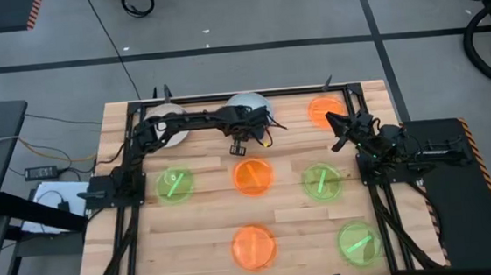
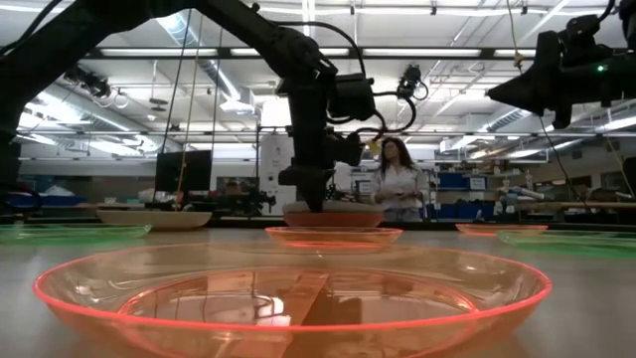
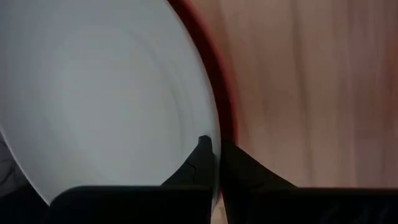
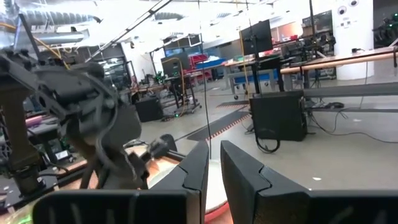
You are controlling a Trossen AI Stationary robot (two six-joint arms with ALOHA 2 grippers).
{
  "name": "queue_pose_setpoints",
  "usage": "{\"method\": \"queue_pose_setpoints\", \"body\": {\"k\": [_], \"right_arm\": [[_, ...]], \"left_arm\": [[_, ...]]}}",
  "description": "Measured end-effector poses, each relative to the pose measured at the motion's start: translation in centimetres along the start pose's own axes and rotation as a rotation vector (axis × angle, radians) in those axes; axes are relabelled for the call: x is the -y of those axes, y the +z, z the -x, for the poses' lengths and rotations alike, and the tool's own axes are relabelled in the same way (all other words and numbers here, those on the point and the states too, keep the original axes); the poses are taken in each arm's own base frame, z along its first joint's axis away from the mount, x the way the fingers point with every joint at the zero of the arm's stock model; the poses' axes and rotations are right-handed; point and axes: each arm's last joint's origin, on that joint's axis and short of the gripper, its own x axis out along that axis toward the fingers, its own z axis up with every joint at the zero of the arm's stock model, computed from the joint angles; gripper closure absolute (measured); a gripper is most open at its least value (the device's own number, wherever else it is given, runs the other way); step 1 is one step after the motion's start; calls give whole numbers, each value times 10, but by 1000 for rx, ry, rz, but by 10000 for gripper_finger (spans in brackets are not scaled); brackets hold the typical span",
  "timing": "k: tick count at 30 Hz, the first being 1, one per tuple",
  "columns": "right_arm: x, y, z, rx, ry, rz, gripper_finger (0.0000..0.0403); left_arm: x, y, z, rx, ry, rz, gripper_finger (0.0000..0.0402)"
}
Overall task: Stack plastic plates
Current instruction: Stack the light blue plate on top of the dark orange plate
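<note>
A pale blue plate [image 1: 247,105] lies at the table's far edge, and the left wrist view shows it nested in a rust-red plate [image 3: 217,81]. My left gripper [image 3: 217,149] reaches over from the left and is shut on the pale blue plate's rim. An off-white plate [image 1: 171,127] rests flat to the left. Three orange plates [image 1: 253,176] [image 1: 254,247] [image 1: 324,111] and three green plates [image 1: 175,185] [image 1: 322,181] [image 1: 359,243] lie singly on the wood. My right gripper [image 1: 338,137] hovers slightly open and empty, raised beside the far-right orange plate. My left gripper pinches the rim of the pale blue plate [image 3: 208,127] alone, with the rust-red rim [image 3: 229,134] under it. One finger is inside the dish and one outside, and they come from above, pointing down [image 2: 306,204]. Whether the pale blue plate is lifted, I cannot tell.
A black frame [image 1: 126,178] with cables runs along the table's sides. A person [image 2: 397,179] stands in the room beyond the far edge. Bare wood [image 1: 208,219] shows between the plates.
</note>
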Motion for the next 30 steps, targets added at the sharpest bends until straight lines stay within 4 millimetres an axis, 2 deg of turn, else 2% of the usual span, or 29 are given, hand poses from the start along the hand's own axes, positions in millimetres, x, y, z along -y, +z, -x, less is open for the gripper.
{"method": "queue_pose_setpoints", "body": {"k": [4,9,18,25,30], "right_arm": [[0,1,0,5,1,-4,349],[0,1,0,5,1,-5,349],[0,0,0,4,0,-11,348],[0,0,0,4,0,-11,329],[0,0,0,3,1,-11,314]], "left_arm": [[4,2,0,2,-3,15,384],[6,5,1,24,5,35,354],[3,2,0,15,-2,54,330],[3,0,1,-2,-9,79,261],[-2,1,13,-27,-27,149,219]]}}
